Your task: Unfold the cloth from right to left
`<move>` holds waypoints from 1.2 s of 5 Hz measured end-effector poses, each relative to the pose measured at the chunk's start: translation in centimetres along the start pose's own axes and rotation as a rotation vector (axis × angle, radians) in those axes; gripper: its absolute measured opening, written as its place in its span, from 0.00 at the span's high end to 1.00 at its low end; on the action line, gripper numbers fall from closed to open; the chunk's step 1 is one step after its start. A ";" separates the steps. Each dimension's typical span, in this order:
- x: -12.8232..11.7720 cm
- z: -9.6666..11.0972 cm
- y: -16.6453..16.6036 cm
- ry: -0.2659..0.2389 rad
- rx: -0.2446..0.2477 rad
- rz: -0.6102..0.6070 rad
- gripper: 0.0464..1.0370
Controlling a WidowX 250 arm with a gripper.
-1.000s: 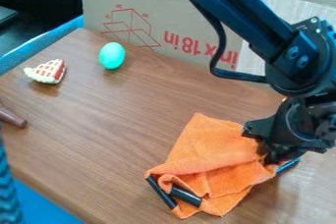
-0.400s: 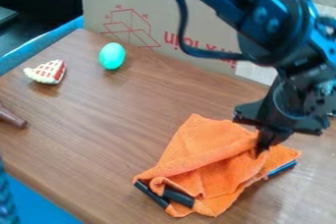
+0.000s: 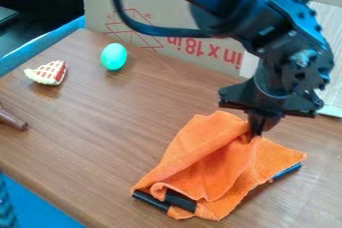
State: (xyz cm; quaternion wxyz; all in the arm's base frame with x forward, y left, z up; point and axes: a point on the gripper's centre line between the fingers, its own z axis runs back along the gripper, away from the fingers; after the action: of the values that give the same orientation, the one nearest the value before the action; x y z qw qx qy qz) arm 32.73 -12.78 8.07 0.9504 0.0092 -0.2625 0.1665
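The black gripper [image 3: 255, 131] hangs over the upper right part of the orange cloth [image 3: 217, 167], its fingers shut on a pinched fold. From that grip the cloth rises in a ridge, while its lower parts lie bunched on the wooden table [image 3: 87, 137]. Two black cylindrical pieces [image 3: 175, 201] stick out from under the cloth's lower left edge. A blue stick-like thing [image 3: 287, 171] pokes out at its right edge.
A turquoise egg [image 3: 113, 56] and a toy pie slice [image 3: 48, 73] sit toward the back left. A brown handle [image 3: 12, 120] shows at the left edge. Behind the table stands a cardboard box [image 3: 167, 22].
My gripper has moved left, bringing the held fold along and raising it somewhat. More of the cloth's right part now shows, and its lower left end has shifted slightly left.
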 end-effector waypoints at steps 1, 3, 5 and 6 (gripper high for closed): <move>0.3 1.4 2.3 -0.028 -0.016 0.018 1.00; 0.1 3.0 9.7 -0.049 -0.030 0.076 1.00; -0.7 3.8 14.8 -0.012 -0.067 0.092 1.00; -0.6 4.5 16.6 0.017 -0.096 0.059 1.00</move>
State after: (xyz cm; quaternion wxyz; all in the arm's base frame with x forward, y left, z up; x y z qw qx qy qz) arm 24.69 2.23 10.44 0.9466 -0.0457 -0.2623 0.1815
